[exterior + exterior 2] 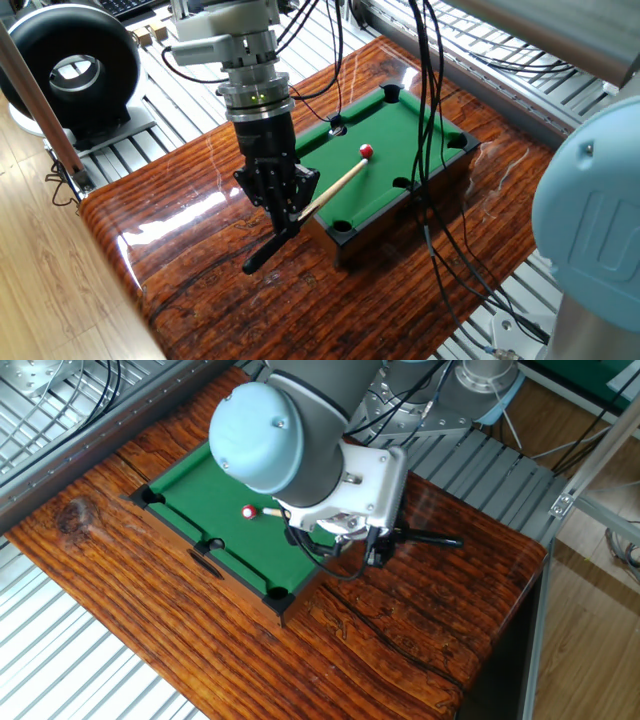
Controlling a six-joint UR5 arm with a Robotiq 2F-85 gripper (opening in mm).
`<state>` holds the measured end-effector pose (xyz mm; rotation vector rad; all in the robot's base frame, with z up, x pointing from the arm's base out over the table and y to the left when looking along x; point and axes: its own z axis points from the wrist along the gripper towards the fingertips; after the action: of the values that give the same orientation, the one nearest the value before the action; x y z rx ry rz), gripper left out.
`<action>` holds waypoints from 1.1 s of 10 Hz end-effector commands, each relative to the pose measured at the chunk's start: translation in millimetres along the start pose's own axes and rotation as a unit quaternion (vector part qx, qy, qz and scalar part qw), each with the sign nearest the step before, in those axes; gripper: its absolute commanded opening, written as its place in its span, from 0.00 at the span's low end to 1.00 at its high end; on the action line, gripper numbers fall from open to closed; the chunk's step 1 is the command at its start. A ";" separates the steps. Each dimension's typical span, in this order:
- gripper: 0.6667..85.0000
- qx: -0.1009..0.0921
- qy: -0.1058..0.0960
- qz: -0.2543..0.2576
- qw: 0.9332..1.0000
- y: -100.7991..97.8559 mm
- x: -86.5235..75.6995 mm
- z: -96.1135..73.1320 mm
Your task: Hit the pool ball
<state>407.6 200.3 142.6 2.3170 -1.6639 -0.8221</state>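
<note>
One pool ball (366, 151), red and glossy, is sitting on the green felt of a mini pool table (425, 108), roughly mid-felt; in the other fixed view the ball (248, 512) is showing a small white spot. Cue stick (330, 187) tip is lying just beside the ball, on the side facing the hand; whether it is actually touching, cannot tell. Pale wooden shaft is running from the ball back over the pool table's rail to the hand (282, 203), and the black butt is sticking out past the hand, angled down over the bare wood. Hand is pointing down with its fingers closed around the cue where the shaft is meeting the butt, holding it tilted. In the other fixed view the hand (372, 552) is mostly hidden under the arm's big grey-blue joint, with only the black butt (430, 539) poking out.

Mini pool table is resting on the glossy wood-grain desk (200, 290), toward the desk's far edge in one fixed view, black pockets at corners and sides. Black cables (432, 150) are hanging across the pool table.
</note>
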 end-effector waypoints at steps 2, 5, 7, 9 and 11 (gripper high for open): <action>0.00 -0.005 0.083 -0.031 0.996 -5.3 55.8 -19.2; 0.00 -0.001 0.051 -0.026 0.998 -2.0 29.8 -27.7; 0.00 0.003 0.041 -0.021 0.999 -7.3 33.9 -23.0; 0.00 -0.002 0.027 -0.023 0.999 -5.6 44.2 -22.0; 0.00 0.005 0.032 -0.026 0.999 -1.6 54.3 -21.0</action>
<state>431.8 153.7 142.8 2.3590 -1.5844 -0.7273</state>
